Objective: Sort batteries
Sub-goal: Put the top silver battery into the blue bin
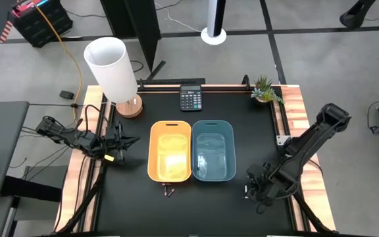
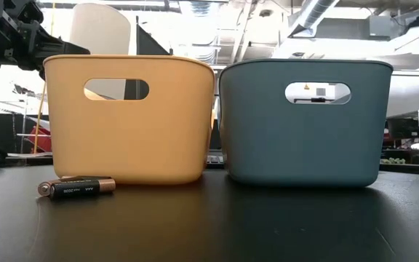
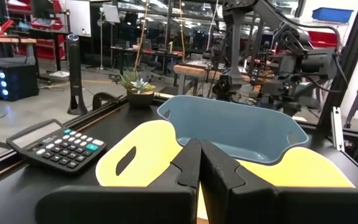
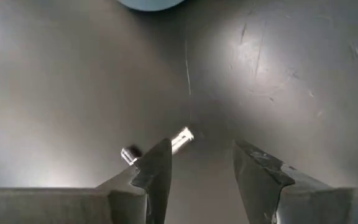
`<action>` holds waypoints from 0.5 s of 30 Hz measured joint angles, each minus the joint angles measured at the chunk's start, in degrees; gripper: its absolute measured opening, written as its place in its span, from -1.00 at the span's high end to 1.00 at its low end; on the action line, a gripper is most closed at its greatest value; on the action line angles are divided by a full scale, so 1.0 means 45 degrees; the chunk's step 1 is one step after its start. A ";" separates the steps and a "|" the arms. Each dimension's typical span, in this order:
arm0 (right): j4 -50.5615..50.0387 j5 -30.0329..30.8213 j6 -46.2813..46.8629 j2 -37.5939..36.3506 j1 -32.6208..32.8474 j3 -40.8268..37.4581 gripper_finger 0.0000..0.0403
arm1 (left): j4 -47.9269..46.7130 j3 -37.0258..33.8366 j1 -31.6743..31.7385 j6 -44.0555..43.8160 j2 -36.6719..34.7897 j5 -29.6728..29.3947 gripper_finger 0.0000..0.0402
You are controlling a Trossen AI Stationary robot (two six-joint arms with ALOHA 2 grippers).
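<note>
Two silvery batteries lie on the black table under my right gripper point(image 4: 201, 154). The gripper is open and points down near the table's near right part point(image 1: 256, 191). One finger point(image 4: 157, 163) partly covers them, so only one end of each shows. Dark batteries with a coppery end point(image 2: 76, 188) lie on the table just in front of the yellow bin point(image 1: 170, 150), also seen from above point(image 1: 170, 191). The blue bin point(image 1: 213, 150) stands right beside the yellow one. My left gripper point(image 3: 199, 152) is shut and empty, and waits left of the yellow bin point(image 1: 120, 148). My right gripper comes from above with its fingers apart. One finger point(image 4: 157, 163) stands in front of parts of the two silvery batteries, and I cannot tell whether it touches them. The batteries lie flat on the table.
A black calculator point(image 1: 190, 99) lies at the far edge behind the bins. A white cylinder on a wooden base point(image 1: 114, 69) stands at the far left corner, and a small plant point(image 1: 266, 89) at the far right corner. Bare black table point(image 1: 209, 210) stretches in front of the bins.
</note>
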 joint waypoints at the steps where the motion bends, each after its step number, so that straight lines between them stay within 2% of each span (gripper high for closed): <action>1: 0.0006 0.0000 0.0012 0.0185 -0.0083 0.0096 0.10 | -0.0005 0.0000 0.0004 -0.0004 0.0000 0.0000 1.00; 9: 0.0072 -0.0411 0.0374 0.1538 -0.0574 0.0989 0.10 | -0.0015 0.0000 0.0000 0.0014 0.0000 0.0000 1.00; 15: 0.0060 -0.0870 0.1669 0.2397 -0.0429 0.1225 0.10 | -0.0015 0.0000 0.0000 0.0019 0.0000 0.0000 1.00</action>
